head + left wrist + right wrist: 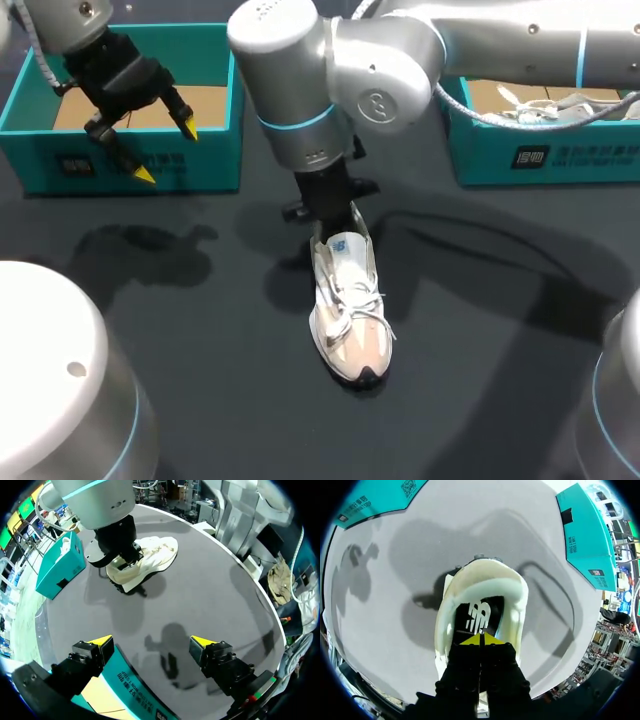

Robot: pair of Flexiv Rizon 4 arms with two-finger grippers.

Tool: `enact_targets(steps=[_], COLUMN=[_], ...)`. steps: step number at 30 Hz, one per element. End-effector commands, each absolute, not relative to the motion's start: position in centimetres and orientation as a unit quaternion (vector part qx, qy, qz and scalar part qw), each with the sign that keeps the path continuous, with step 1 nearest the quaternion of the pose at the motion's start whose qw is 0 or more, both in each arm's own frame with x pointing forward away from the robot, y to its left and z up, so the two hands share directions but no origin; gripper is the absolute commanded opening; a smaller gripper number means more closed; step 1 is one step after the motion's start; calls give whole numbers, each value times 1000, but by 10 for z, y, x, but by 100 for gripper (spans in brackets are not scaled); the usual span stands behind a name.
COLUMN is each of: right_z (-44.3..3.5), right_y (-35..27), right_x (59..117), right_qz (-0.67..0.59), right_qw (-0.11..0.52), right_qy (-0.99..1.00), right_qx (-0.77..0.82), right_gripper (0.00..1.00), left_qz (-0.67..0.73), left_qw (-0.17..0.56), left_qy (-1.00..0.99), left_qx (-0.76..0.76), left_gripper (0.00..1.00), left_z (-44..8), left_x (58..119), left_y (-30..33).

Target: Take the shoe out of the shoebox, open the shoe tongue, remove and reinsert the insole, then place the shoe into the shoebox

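A white and beige sneaker (350, 320) lies on the dark table's middle, toe toward the near edge, laces tied. My right gripper (335, 222) comes straight down onto its heel opening. In the right wrist view the right gripper (481, 640) is shut, yellow tips pressed together just inside the shoe's (485, 587) collar, at the near edge of the black insole (480, 612). Whether it pinches the insole I cannot tell. My left gripper (167, 152) hangs open and empty above the front wall of the left shoebox (130, 165). In the left wrist view, that gripper (151, 641) looks past the box (125, 690) toward the sneaker (150, 555).
A second teal shoebox (540, 155) at the back right holds another pale shoe (540, 105). My right arm's big silver elbow (330, 70) hangs over the table's back middle. The arms' round bases (50, 370) fill both near corners.
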State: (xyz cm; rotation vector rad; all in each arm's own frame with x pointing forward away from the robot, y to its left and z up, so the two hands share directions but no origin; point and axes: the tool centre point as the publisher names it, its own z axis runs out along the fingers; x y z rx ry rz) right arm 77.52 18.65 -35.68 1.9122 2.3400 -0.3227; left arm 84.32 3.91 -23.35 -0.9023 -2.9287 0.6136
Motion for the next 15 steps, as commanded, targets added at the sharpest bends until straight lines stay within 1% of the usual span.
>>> enact_targets(steps=[1,6,9,11,14,15], right_z=[-349,-344,-345,-346,-346,-346], right_y=[191,190,190,190,191,191], right_x=[776,777,777,778,784,786], right_qz=[-111,-113,-110,-108,-106,-108], right_qw=[63,65,55,47,39,36], right_qy=[766,765,767,767,768,767], right_qx=[630,631,630,631,631,631], right_gripper=[0,0,0,5,7,12], left_qz=[195,195,195,195,195,195], left_qw=[8,8,8,8,8,8], left_qy=[-937,-937,-937,-937,-937,-937], left_qx=[-289,-289,-289,-289,-289,-289], left_gripper=[100,100,100,100,100,100], left_z=[-233,-233,-233,-233,-233,-233], left_x=[843,843,843,843,843,843], left_y=[40,40,40,40,40,40])
